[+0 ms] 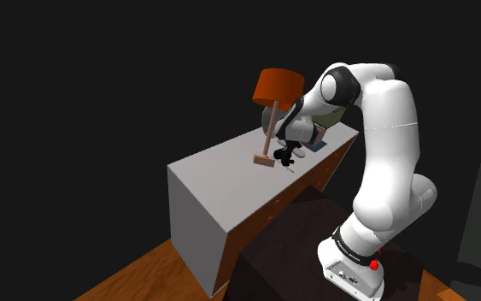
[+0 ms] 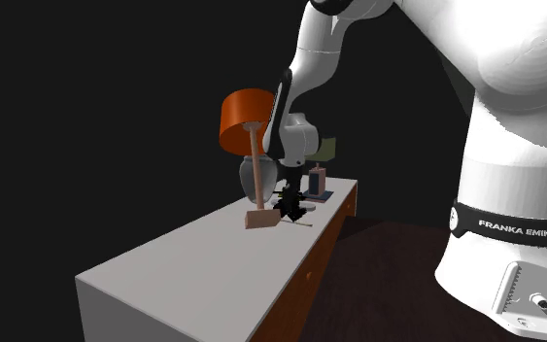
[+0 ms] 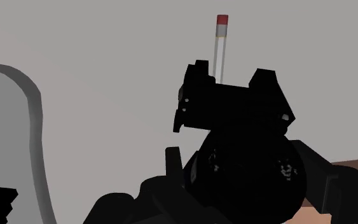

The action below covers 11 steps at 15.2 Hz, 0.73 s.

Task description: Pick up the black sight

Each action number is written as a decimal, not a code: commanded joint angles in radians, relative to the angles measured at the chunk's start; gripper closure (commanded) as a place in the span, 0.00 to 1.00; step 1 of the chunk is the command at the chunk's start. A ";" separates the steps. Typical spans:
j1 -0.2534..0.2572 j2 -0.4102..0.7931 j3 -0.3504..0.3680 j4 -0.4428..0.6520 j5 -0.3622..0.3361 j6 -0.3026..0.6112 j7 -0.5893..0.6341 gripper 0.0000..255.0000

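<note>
The black sight (image 3: 234, 121) sits between my fingers, its round body touching both of them and its two blocky lugs pointing away from the hand. My gripper (image 3: 246, 162) is shut on it. In the shoulder view the gripper (image 1: 286, 154) points down at the grey tabletop (image 1: 217, 184), right beside the lamp's wooden foot (image 1: 264, 160). The second exterior view has the sight (image 2: 290, 204) as a small black shape under the hand, low over the tabletop (image 2: 193, 272). Whether it rests on the surface or hangs just above it I cannot tell.
A lamp with an orange shade (image 2: 245, 119) stands next to the gripper. A thin pencil with a red end (image 3: 220, 44) lies on the table just beyond the sight. A grey vase (image 2: 250, 175) and a small box (image 2: 317, 181) stand behind. The table edge is near.
</note>
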 commanded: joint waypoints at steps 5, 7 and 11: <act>0.033 -0.072 -0.041 -0.022 -0.027 -0.052 0.017 1.00; 0.044 -0.096 -0.055 -0.029 -0.038 -0.070 0.023 1.00; 0.067 -0.144 -0.084 -0.041 -0.061 -0.107 0.038 1.00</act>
